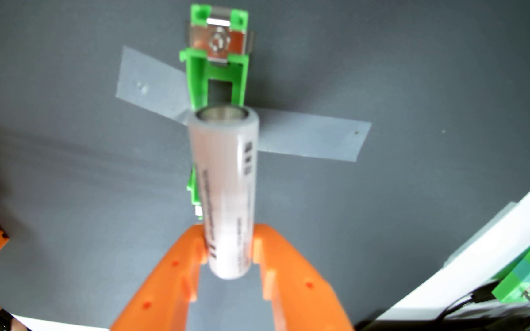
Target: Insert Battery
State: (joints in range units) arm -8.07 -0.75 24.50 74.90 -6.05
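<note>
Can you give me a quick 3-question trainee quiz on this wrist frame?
1. True or false: the battery is already seated in the green holder.
2. What pins the holder to the grey mat? A) grey tape B) a clamp C) screws
3. Fill in: the gripper fingers are coloured ____.

Key: 1 false, it is held by the gripper above the holder; 2 A; 3 orange.
</note>
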